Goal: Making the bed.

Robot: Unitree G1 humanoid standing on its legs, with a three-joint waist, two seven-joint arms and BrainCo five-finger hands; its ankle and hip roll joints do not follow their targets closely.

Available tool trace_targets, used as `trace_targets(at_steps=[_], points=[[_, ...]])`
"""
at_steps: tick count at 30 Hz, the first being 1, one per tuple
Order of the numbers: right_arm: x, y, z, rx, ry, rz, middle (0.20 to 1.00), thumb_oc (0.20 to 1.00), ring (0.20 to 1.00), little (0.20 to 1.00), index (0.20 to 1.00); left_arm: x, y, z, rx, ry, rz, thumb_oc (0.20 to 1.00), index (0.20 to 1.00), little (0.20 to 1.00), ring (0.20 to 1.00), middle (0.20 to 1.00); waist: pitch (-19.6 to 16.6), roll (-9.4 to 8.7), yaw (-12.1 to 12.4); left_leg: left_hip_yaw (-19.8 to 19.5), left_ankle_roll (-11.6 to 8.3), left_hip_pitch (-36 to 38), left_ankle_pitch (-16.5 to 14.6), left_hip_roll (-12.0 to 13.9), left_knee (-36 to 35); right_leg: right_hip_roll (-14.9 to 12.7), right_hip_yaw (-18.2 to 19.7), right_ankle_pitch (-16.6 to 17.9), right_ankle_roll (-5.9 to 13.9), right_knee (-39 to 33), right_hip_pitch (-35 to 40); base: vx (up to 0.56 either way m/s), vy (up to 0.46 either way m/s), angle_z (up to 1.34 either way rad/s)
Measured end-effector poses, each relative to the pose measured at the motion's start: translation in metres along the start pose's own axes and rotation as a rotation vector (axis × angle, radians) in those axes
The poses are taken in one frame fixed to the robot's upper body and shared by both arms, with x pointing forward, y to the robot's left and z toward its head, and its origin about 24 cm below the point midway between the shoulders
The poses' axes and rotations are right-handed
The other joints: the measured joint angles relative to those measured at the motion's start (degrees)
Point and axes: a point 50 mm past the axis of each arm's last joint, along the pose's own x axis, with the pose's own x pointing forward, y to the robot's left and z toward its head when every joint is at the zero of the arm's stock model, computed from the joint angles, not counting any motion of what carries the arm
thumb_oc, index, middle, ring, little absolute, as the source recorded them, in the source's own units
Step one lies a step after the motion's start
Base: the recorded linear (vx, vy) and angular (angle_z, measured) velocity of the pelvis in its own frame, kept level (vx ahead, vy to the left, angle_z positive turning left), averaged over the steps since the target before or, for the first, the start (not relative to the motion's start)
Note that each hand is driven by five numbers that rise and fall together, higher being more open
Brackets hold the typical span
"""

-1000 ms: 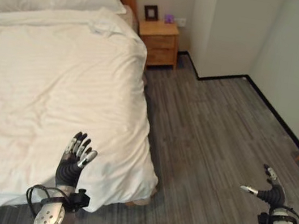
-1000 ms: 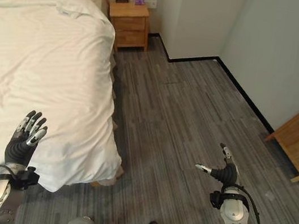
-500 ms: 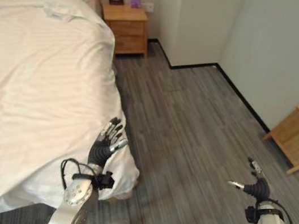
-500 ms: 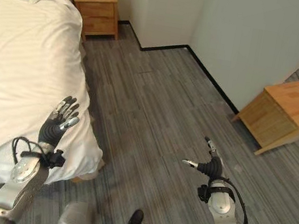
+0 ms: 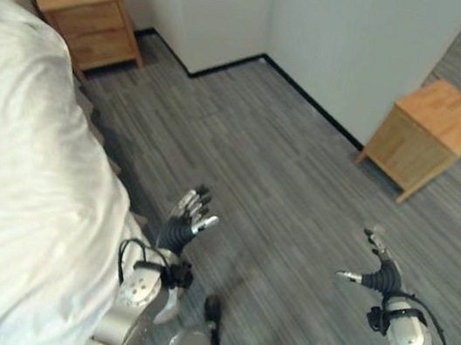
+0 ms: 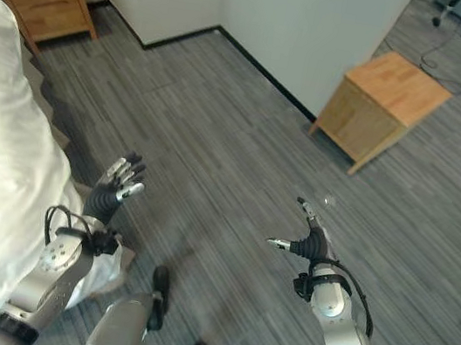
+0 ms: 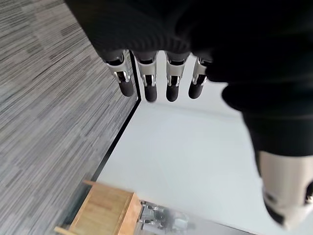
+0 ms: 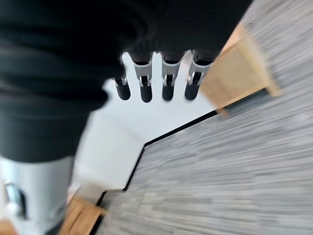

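The bed with its white duvet (image 5: 8, 180) lies along the left side of the eye views, its near corner hanging down by my left arm. My left hand (image 5: 184, 225) is raised over the grey floor just right of that corner, fingers (image 7: 147, 81) straight and spread, holding nothing. My right hand (image 5: 380, 274) is up over the floor at the lower right, well away from the bed, fingers (image 8: 166, 81) straight and thumb out, empty too.
A wooden nightstand (image 5: 84, 17) with a small picture frame stands by the head of the bed. A white wall corner (image 5: 230, 13) juts out behind. A low wooden cabinet (image 5: 430, 135) stands at the right wall. Grey plank floor (image 5: 273, 180) lies between.
The camera has swung to the right, so the bed has slid to the left edge and the wooden cabinet has come further in. Both hands stay raised and open.
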Motion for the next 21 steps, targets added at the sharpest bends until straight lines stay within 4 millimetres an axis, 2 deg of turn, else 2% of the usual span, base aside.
trace_targets(at_steps=[1, 3, 4, 5, 6, 7, 8, 9, 10, 11, 12, 13, 14, 16, 17, 18, 19, 20, 21], points=[[0.0, 0.005, 0.0, -0.005, 0.001, 0.022, 1.0, 1.0, 1.0, 1.0, 1.0, -0.002, -0.002, -0.003, -0.001, 0.015, -0.008, 1.0, 1.0, 1.0, 1.0, 1.0, -0.4, 0.74, 0.4, 0.6, 2.58, 2.3, 1.8, -0.2, -2.7, -0.9, 0.1, -0.9, 1.51, 4.6, -1.4, 0.47, 0.094, -0.35], [0.001, 0.011, 0.002, -0.04, -0.009, 0.053, 1.0, 1.0, 1.0, 1.0, 1.0, -0.001, -0.007, -0.006, 0.001, 0.03, -0.026, 1.0, 1.0, 1.0, 1.0, 1.0, -0.3, 1.06, 0.1, 1.5, 4.41, 5.1, 1.7, -0.6, -4.5, -2.4, -1.7, -1.2, 5.91, 19.6, -7.7, 0.41, 0.093, -0.28], [0.0, 0.014, 0.004, -0.043, -0.019, 0.069, 1.0, 1.0, 1.0, 1.0, 1.0, 0.001, -0.008, -0.007, 0.006, 0.037, -0.032, 1.0, 1.0, 1.0, 1.0, 1.0, -0.2, 1.3, -0.7, 1.9, 5.84, 7.3, 1.0, -0.6, -5.5, -4.9, -3.1, 1.8, 10.23, 33.5, -13.0, 0.49, 0.177, 0.24], [-0.006, 0.013, 0.009, -0.032, -0.038, 0.066, 1.0, 1.0, 1.0, 1.0, 1.0, 0.002, -0.005, -0.007, 0.037, 0.05, -0.035, 1.0, 1.0, 1.0, 1.0, 1.0, -0.2, 0.06, -3.3, 0.5, 8.34, 11.9, 0.3, -2.9, -6.8, -9.4, -3.6, 6.5, 10.53, 48.4, -19.0, 0.5, 0.144, 0.41], [-0.006, 0.01, 0.011, -0.03, -0.047, 0.055, 1.0, 1.0, 1.0, 1.0, 1.0, 0.003, -0.004, -0.005, 0.046, 0.043, -0.031, 1.0, 1.0, 1.0, 1.0, 1.0, 0.0, 0.36, -3.8, -0.5, 9.59, 13.6, -2.0, -3.4, -6.8, -10.6, -3.1, 6.6, 10.83, 50.4, -21.7, 0.71, 0.114, 0.46], [-0.003, 0.008, 0.014, -0.027, -0.057, 0.041, 1.0, 1.0, 1.0, 1.0, 1.0, 0.005, -0.004, -0.003, 0.048, 0.034, -0.026, 1.0, 1.0, 1.0, 1.0, 1.0, 0.1, 0.56, -4.3, -0.8, 10.0, 14.6, -3.3, -3.8, -6.9, -12.3, -3.8, 6.4, 10.4, 52.6, -24.4, 0.56, -0.076, 0.28], [-0.001, 0.001, 0.017, -0.031, -0.069, 0.013, 1.0, 1.0, 1.0, 1.0, 1.0, 0.007, -0.005, -0.002, 0.045, 0.029, -0.022, 1.0, 1.0, 1.0, 1.0, 1.0, 0.9, 3.41, -5.4, -2.7, 8.84, 16.0, -4.5, -2.7, -6.6, -13.3, -8.6, 4.2, 6.45, 46.1, -28.2, 0.53, -0.138, 0.37], [0.0, -0.001, 0.018, -0.031, -0.073, 0.002, 1.0, 1.0, 1.0, 1.0, 1.0, 0.007, -0.007, -0.001, 0.041, 0.022, -0.025, 1.0, 1.0, 1.0, 1.0, 1.0, 1.3, 5.1, -6.2, -3.4, 8.59, 16.3, -4.3, -1.8, -6.8, -12.2, -10.3, 4.2, 5.46, 36.1, -27.8, 0.54, -0.204, 0.73], [-0.001, -0.003, 0.018, -0.029, -0.072, -0.004, 1.0, 1.0, 1.0, 1.0, 1.0, 0.008, -0.006, 0.001, 0.046, 0.017, -0.028, 1.0, 1.0, 1.0, 1.0, 1.0, 1.5, 5.77, -7.3, -4.7, 8.4, 16.6, -4.2, -1.9, -7.1, -11.9, -11.1, 4.9, 4.77, 27.2, -28.0, 0.58, -0.229, 0.84], [-0.002, -0.001, 0.015, -0.032, -0.062, 0.004, 1.0, 1.0, 1.0, 1.0, 1.0, 0.009, -0.004, 0.002, 0.049, 0.012, -0.02, 1.0, 1.0, 1.0, 1.0, 1.0, 1.6, 5.61, -7.8, -6.2, 7.95, 17.8, -4.5, -2.7, -7.8, -12.4, -10.9, 5.8, 4.72, 21.4, -29.0, 0.61, -0.248, 1.02], [-0.003, 0.001, 0.01, -0.029, -0.03, 0.011, 1.0, 1.0, 1.0, 1.0, 1.0, 0.008, 0.004, 0.0, 0.041, 0.013, 0.026, 1.0, 1.0, 1.0, 1.0, 1.0, 1.6, 6.07, -8.1, -9.1, 5.21, 19.7, -7.4, -2.6, -8.0, -10.2, -9.9, 9.3, 5.31, 1.7, -26.7, 0.6, -0.22, 0.86], [-0.002, 0.001, 0.009, -0.031, -0.026, 0.011, 1.0, 1.0, 1.0, 1.0, 1.0, 0.008, 0.01, -0.002, 0.039, 0.021, 0.055, 1.0, 1.0, 1.0, 1.0, 1.0, 1.7, 6.09, -8.0, -10.3, 4.72, 20.5, -8.5, -2.8, -8.1, -9.3, -8.1, 11.4, 5.53, -7.0, -26.1, 0.61, -0.222, 0.82], [-0.001, -0.001, 0.01, -0.031, -0.029, 0.003, 1.0, 1.0, 1.0, 1.0, 1.0, 0.009, 0.015, -0.005, 0.037, 0.034, 0.085, 1.0, 1.0, 1.0, 1.0, 1.0, 2.0, 6.03, -8.1, -11.0, 5.32, 21.8, -8.7, -3.0, -8.3, -9.4, -6.6, 13.7, 5.24, -9.0, -27.2, 0.61, -0.232, 0.78], [-0.001, 0.001, 0.006, -0.043, -0.011, 0.011, 1.0, 1.0, 1.0, 1.0, 1.0, 0.004, 0.023, -0.012, 0.036, 0.062, 0.126, 1.0, 1.0, 1.0, 1.0, 1.0, 2.0, 5.8, -8.3, -13.8, 3.83, 25.4, -11.3, -2.5, -8.9, -9.1, -3.5, 17.3, 5.19, -8.5, -28.0, 0.71, -0.335, 0.92], [-0.002, 0.004, 0.004, -0.051, 0.002, 0.024, 1.0, 1.0, 1.0, 1.0, 1.0, -0.004, 0.024, -0.017, 0.031, 0.083, 0.14, 1.0, 1.0, 1.0, 1.0, 1.0, 1.7, 5.07, -7.6, -15.4, 2.41, 29.5, -13.4, -1.6, -9.5, -8.4, -3.2, 16.9, 5.07, -6.1, -25.3, 0.58, -0.324, 0.99], [-0.003, 0.008, 0.003, -0.04, 0.01, 0.027, 1.0, 1.0, 1.0, 1.0, 1.0, -0.009, 0.027, -0.018, 0.038, 0.093, 0.147, 1.0, 1.0, 1.0, 1.0, 1.0, 1.2, 3.8, -7.8, -17.2, 1.14, 30.4, -15.6, -1.6, -6.4, -8.7, -2.4, 17.0, 2.62, -2.6, -23.9, 0.5, -0.358, 1.14], [-0.003, 0.007, -0.001, -0.033, 0.032, 0.017, 1.0, 1.0, 1.0, 1.0, 1.0, -0.009, 0.024, -0.023, 0.034, 0.107, 0.149, 1.0, 1.0, 1.0, 1.0, 1.0, 1.2, 3.5, -8.5, -17.3, -0.93, 27.8, -18.4, -0.8, 2.4, -8.1, -2.0, 19.8, -0.85, 0.1, -23.6, 0.22, -0.338, 1.03], [-0.005, 0.002, -0.004, -0.046, 0.039, 0.008, 1.0, 1.0, 1.0, 1.0, 1.0, -0.019, 0.019, -0.029, 0.017, 0.124, 0.154, 1.0, 1.0, 1.0, 1.0, 1.0, 0.2, 4.29, -6.3, -14.0, -1.43, 21.3, -17.1, 1.8, 15.9, -6.3, -3.1, 19.5, -2.14, 1.1, -21.3, 0.35, -0.513, 0.87], [-0.006, -0.003, -0.006, -0.059, 0.045, -0.001, 1.0, 1.0, 1.0, 1.0, 1.0, -0.018, 0.015, -0.027, 0.011, 0.117, 0.142, 1.0, 1.0, 1.0, 1.0, 1.0, 0.5, 4.11, -6.4, -13.6, -1.35, 14.3, -14.9, 3.9, 29.8, -5.8, -4.2, 19.2, -3.85, 1.1, -21.0, 0.35, -0.529, 0.5]])
